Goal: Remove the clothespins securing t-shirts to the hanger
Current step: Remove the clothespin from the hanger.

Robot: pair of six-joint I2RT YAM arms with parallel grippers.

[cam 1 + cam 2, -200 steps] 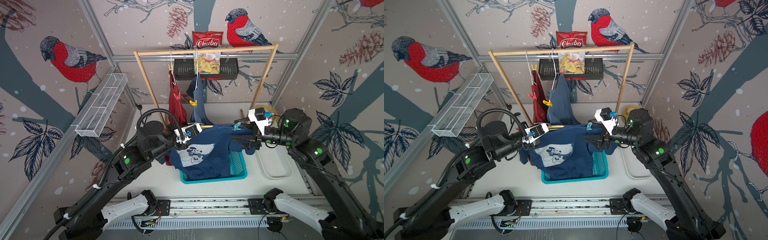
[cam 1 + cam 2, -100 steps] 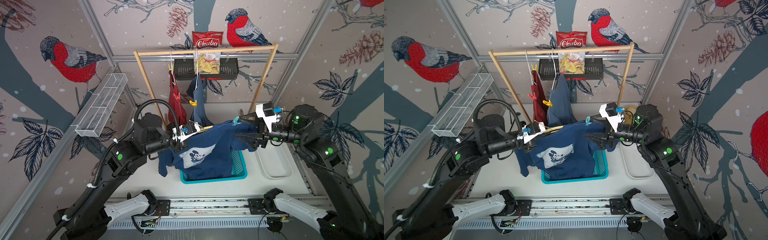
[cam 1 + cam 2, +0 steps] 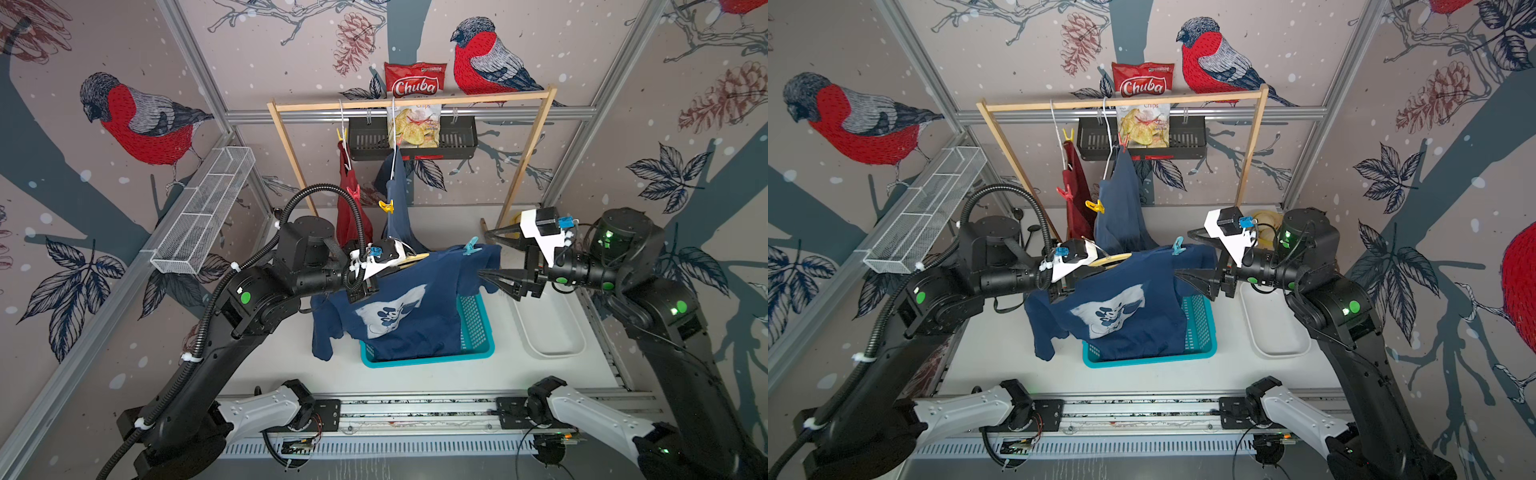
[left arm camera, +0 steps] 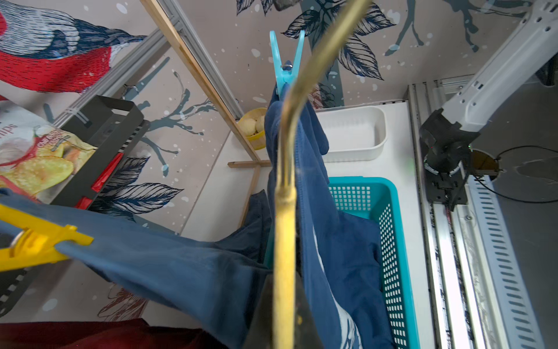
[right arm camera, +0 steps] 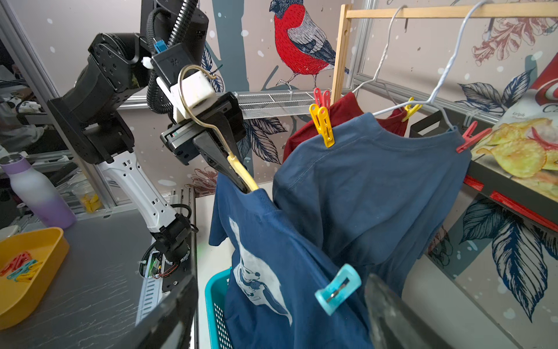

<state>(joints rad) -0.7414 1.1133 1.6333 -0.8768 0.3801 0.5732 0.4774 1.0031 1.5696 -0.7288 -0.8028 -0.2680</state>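
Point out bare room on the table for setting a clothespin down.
Free: the empty white tray, right of the teal basket; the table strip between basket and front rail. Crowded: the basket, under the navy t-shirt; behind it, the red t-shirt and blue t-shirt hang.

Printed t-shirt (image 3: pixel 415 324) hanging over basket (image 3: pixel 428 360), tray (image 3: pixel 557 354) right of basket, two t-shirts (image 3: pixel 397 208) on rail (image 3: pixel 478 99) behind

Navy t-shirt (image 3: pixel 432 324), light-blue clothespin (image 3: pixel 471 246)
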